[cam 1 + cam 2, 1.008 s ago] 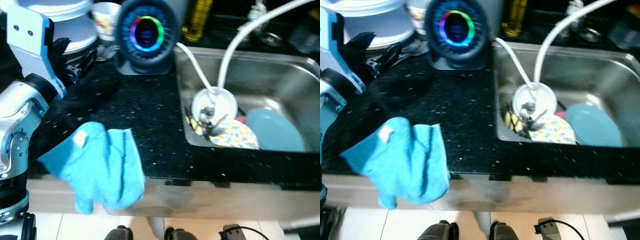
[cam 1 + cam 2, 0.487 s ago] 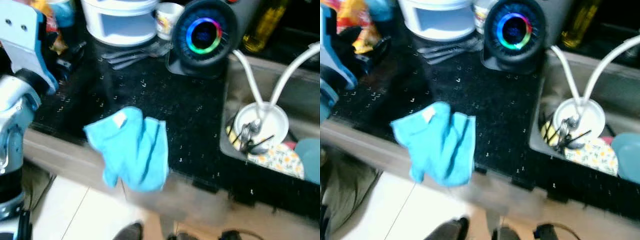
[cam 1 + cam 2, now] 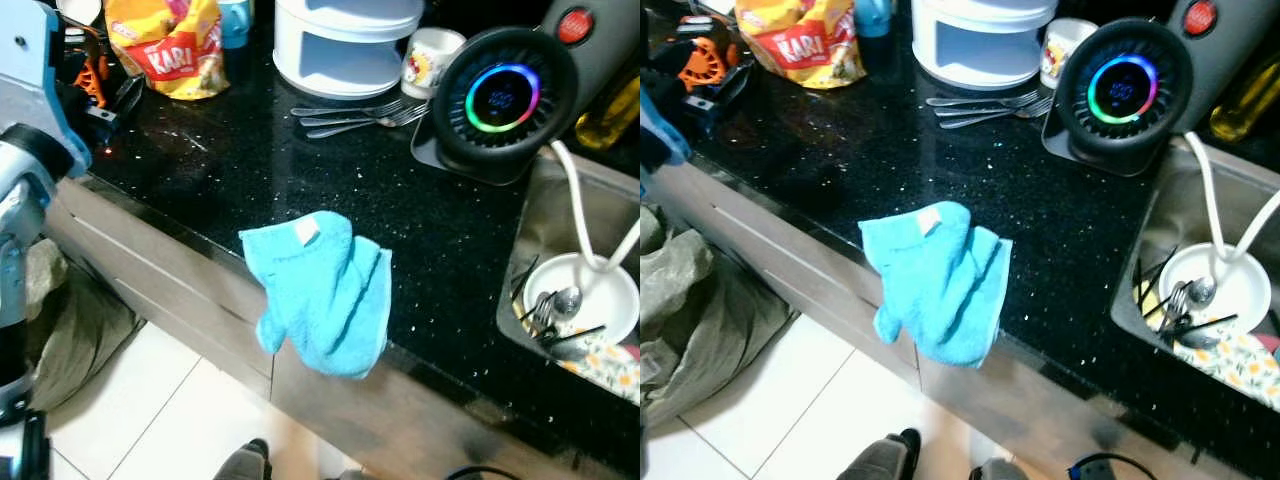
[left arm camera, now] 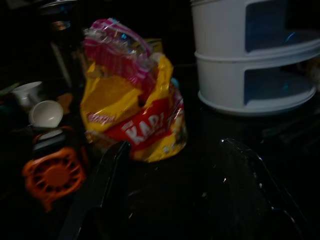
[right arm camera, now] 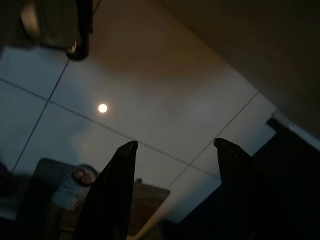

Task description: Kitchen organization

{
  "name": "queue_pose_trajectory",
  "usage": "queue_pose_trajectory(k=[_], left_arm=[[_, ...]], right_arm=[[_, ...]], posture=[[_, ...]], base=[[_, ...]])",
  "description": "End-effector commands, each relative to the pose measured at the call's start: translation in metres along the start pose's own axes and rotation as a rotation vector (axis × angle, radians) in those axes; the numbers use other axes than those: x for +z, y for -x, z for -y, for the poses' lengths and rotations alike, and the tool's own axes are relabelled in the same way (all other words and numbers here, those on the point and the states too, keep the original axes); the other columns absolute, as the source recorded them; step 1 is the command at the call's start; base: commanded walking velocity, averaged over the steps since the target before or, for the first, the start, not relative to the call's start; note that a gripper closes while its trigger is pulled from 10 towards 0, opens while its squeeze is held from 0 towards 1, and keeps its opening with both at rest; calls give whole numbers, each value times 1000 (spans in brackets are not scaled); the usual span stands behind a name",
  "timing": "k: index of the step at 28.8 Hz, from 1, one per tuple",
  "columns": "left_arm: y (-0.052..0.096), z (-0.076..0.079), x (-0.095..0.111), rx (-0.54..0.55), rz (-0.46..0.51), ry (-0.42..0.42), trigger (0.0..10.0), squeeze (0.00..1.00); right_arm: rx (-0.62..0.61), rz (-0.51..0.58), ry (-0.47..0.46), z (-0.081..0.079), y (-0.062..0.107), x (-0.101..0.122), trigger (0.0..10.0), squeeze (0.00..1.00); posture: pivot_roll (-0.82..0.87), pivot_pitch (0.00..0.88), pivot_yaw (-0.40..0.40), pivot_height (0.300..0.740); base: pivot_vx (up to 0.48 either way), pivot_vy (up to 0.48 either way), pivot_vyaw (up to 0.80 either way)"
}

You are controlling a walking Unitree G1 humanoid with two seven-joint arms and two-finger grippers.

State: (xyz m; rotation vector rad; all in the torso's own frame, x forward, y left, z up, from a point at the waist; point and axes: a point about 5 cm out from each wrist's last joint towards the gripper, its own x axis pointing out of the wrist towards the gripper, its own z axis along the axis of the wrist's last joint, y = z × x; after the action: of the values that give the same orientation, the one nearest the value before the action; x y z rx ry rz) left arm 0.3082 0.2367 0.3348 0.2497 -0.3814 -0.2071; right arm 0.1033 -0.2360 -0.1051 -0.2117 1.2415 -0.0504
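Observation:
A bright blue cloth point(image 3: 320, 290) lies crumpled on the black speckled counter point(image 3: 230, 170) and droops over its front edge. My left gripper point(image 3: 110, 102) hovers over the counter's far left end, well away from the cloth. In the left wrist view its fingers point(image 4: 107, 170) stand open with nothing between them, pointing at a yellow snack bag point(image 4: 132, 105) and a white tiered container point(image 4: 255, 55). My right gripper point(image 5: 175, 145) hangs low and open, facing pale floor tiles point(image 5: 150, 85).
Forks and spoons point(image 3: 355, 110) lie before the white container, beside a mug point(image 3: 428, 60). A round black device with a rainbow ring point(image 3: 495, 100) stands by the sink point(image 3: 535, 230), which holds a white bowl point(image 3: 600, 300) with cutlery. An orange object point(image 3: 702, 60) and a floor sack point(image 3: 690, 310) are at left.
The camera has swung left, so the sink slid to the right edge and the snack bag and floor came into sight. The cloth lies as before.

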Motion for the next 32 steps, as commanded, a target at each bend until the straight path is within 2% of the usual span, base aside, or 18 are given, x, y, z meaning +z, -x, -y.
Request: queue_pose_trajectory(k=[1,6,11,13,19,25,26,27,29,32], left_arm=[[-5,-1,0,-21,27,22,10000,0],[-18,-12,-6,-59,39,22,10000,0],[-30,-25,-14,-73,41,74,10000,0],[-42,-31,-19,-68,43,127,10000,0],[-53,-31,-26,-58,44,175,10000,0],[-55,-11,-34,-90,97,217,10000,0],[-53,-2,-35,-99,108,218,10000,0],[-54,1,-36,-104,113,220,10000,0],[-54,8,-40,-116,93,229,10000,0],[-46,40,-53,-153,82,272,10000,0]], right_arm=[[-6,-30,-16,0,1,-9,10000,0],[-11,-37,-19,1,1,-13,10000,0],[-26,-57,-23,7,3,-21,10000,0],[-40,-66,-37,12,4,-27,10000,0],[-47,-72,-51,15,5,-32,10000,0],[-28,-79,-47,9,5,-35,10000,0],[-27,-79,-42,9,5,-34,10000,0],[-28,-78,-43,9,5,-34,10000,0],[-28,-76,-39,9,5,-33,10000,0],[-29,-63,-31,9,4,-26,10000,0]], posture=[[139,186,-56,740],[116,199,-61,740],[94,213,-62,740],[79,216,-59,740],[64,210,-47,740],[76,205,-54,740],[85,201,-56,740],[85,201,-56,740],[89,198,-59,740],[97,193,-62,740]], base=[[0,0,0],[0,0,0],[0,0,0],[0,0,0],[0,0,0],[0,0,0],[0,0,0],[0,0,0],[0,0,0],[0,0,0]])
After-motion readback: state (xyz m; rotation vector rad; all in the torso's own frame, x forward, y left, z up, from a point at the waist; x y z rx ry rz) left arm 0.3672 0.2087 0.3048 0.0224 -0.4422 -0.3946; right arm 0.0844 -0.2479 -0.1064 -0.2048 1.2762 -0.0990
